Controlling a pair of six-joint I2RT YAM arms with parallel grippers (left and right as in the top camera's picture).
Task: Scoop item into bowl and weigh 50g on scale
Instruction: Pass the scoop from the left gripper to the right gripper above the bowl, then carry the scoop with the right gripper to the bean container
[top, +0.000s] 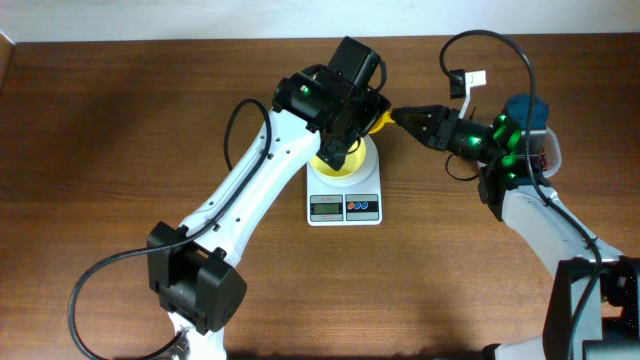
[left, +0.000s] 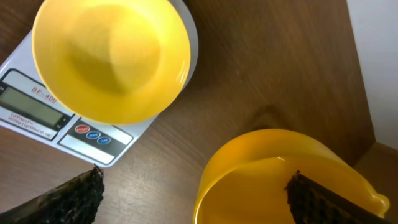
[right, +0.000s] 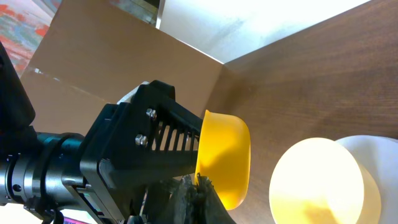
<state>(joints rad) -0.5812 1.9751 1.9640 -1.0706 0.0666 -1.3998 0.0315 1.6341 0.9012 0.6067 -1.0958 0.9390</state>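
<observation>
The pale yellow bowl (top: 338, 163) stands empty on the white scale (top: 345, 208); both also show in the left wrist view, bowl (left: 112, 56) and scale (left: 37, 109). My right gripper (top: 402, 117) is shut on a yellow scoop (top: 378, 122) just right of the bowl, as the right wrist view shows: gripper (right: 199, 185), scoop (right: 227, 155), bowl (right: 317, 180). My left gripper (left: 196, 175) is open above the scale's right side, one finger over the scoop (left: 273, 180). No beans show in the scoop or bowl.
A clear plastic container (top: 548, 150) and a blue object (top: 525, 108) stand at the far right, partly behind my right arm. My left arm crosses the table from the lower left. A wall and a cardboard panel (right: 112, 56) edge the table's far side.
</observation>
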